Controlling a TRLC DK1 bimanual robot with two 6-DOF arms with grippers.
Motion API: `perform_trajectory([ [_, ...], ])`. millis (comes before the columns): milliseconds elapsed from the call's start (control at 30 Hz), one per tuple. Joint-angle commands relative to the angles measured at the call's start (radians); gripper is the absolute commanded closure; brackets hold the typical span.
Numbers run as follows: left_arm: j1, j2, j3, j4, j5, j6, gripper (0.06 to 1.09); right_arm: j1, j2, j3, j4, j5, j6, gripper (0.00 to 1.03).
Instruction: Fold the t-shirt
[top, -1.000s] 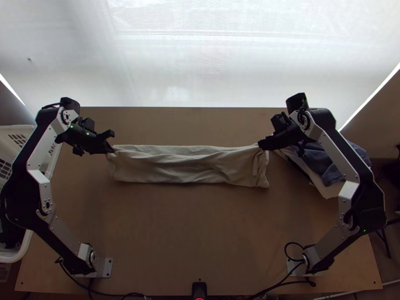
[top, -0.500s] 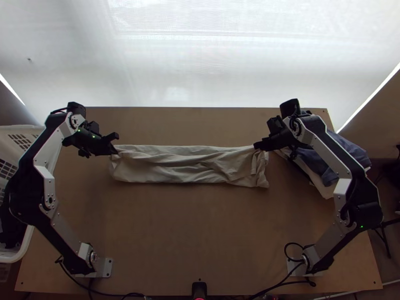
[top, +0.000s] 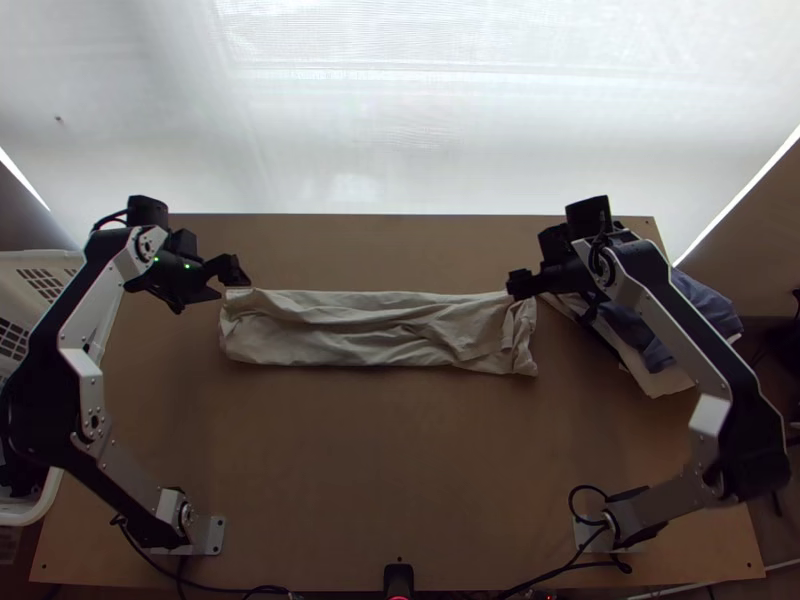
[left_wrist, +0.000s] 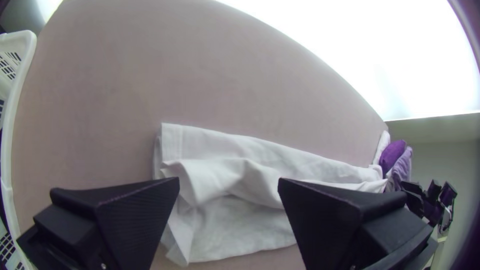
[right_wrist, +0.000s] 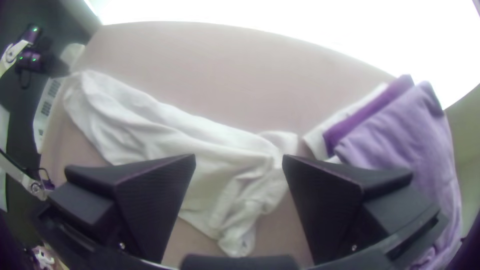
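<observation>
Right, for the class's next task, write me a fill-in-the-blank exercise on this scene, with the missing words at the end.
The white basket stands on the ____ arm's side of the table. The pile of folded cloth lies on the ____ arm's side. Near the ends of the pale t-shirt, the fingers of the left gripper and right gripper stand ____.

Missing words: left; right; open (apart).

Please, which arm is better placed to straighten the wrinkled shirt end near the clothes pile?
Probably the right: the right gripper is open by that end of the shirt, while the left gripper is at the opposite end.
</observation>
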Motion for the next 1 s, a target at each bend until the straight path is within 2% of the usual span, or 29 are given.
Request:
perform_trajectory([
  [0,0.047,-0.159,-0.068,0.046,0.006,0.017,0.1,0.247,-0.111,0.077,-0.01,0.006,0.006,0.18],
  [133,0.16,-0.193,-0.171,0.053,0.01,0.037,0.1,0.433,0.038,0.192,-0.046,0.004,0.008,0.18],
  [233,0.237,-0.245,-0.249,0.053,0.008,0.092,0.1,0.505,0.181,0.323,-0.119,-0.033,0.028,0.18],
  [367,0.29,-0.308,-0.357,0.089,0.006,0.16,0.1,0.572,0.316,0.43,-0.117,-0.042,0.002,0.18],
  [533,0.287,-0.318,-0.457,0.094,0.01,0.163,0.1,0.589,0.457,0.514,-0.114,-0.043,-0.005,0.18],
  [700,0.244,-0.317,-0.55,0.175,0.02,0.114,0.1,0.589,0.535,0.537,-0.114,-0.046,-0.018,0.18],
  [967,0.185,-0.297,-0.638,0.329,0.169,0.054,0.1,0.577,0.595,0.527,-0.086,-0.068,-0.04,0.18],
])
